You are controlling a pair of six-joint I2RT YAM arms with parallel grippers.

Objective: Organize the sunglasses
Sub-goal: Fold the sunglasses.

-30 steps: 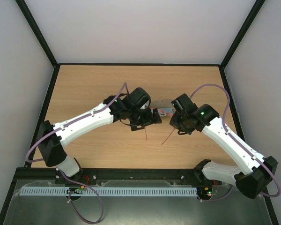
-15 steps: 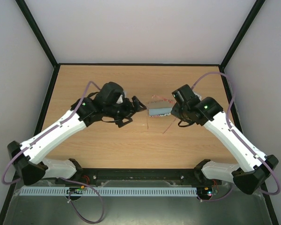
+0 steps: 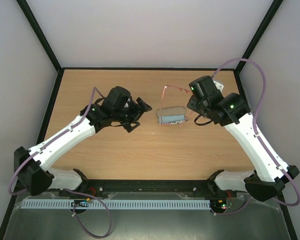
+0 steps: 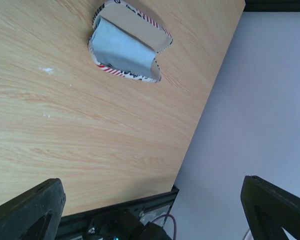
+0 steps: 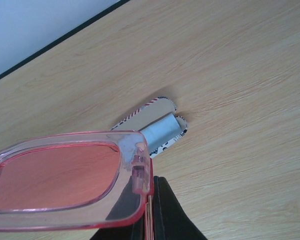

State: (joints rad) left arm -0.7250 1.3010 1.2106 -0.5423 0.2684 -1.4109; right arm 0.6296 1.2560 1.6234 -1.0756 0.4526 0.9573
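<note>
Left fingers spread wide; right fingers pinched together.

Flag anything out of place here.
Nothing looks spilled or broken. The sunglasses are out of the case, pinched near one hinge by the right gripper. The case lies open on the table with the blue cloth tucked inside.

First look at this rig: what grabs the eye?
The pink sunglasses fill the right wrist view, pinched at one corner in the right gripper above the table. Mid-table lies the open striped case with a light blue cloth inside, and the left gripper hangs open to its left.
</note>
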